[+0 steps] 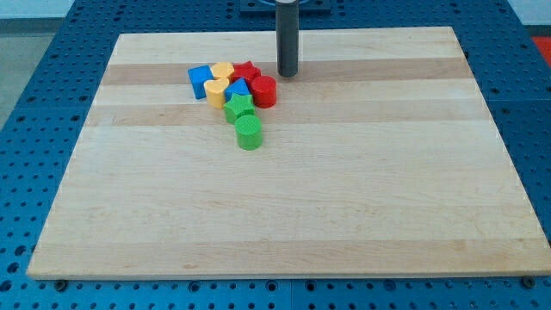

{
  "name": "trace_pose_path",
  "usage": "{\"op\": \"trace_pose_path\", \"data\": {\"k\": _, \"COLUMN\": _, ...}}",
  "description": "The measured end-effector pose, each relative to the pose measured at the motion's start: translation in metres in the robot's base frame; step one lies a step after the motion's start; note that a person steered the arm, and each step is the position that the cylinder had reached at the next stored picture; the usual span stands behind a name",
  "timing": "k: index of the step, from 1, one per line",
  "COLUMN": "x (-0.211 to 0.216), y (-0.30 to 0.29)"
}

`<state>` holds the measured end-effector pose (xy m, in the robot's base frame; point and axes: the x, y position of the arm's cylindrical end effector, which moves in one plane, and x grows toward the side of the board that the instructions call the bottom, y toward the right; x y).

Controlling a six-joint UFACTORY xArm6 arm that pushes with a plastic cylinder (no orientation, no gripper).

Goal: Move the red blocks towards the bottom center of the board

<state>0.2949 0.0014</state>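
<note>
A red cylinder and a red star sit in a tight cluster of blocks near the board's top, left of centre. My tip rests on the board just to the right of the red star and above the red cylinder, a short gap from both. The cluster also holds a blue cube, another blue block, a yellow hexagon, a yellow block, a green star and a green cylinder.
The wooden board lies on a blue perforated table. The arm's mount shows at the view's top centre.
</note>
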Motion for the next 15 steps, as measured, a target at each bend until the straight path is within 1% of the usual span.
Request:
{"op": "trace_pose_path", "data": {"k": 6, "x": -0.004, "y": 0.009}}
{"op": "trace_pose_path", "data": {"k": 7, "x": -0.025, "y": -0.02}}
{"op": "trace_pose_path", "data": {"k": 8, "x": -0.023, "y": -0.038}}
{"op": "trace_pose_path", "data": {"k": 9, "x": -0.023, "y": -0.038}}
{"op": "trace_pose_path", "data": {"k": 11, "x": -0.03, "y": -0.093}}
{"op": "trace_pose_path", "data": {"k": 12, "x": -0.034, "y": -0.145}}
{"op": "trace_pose_path", "data": {"k": 14, "x": -0.034, "y": -0.15}}
{"op": "trace_pose_path", "data": {"k": 15, "x": -0.023, "y": -0.127}}
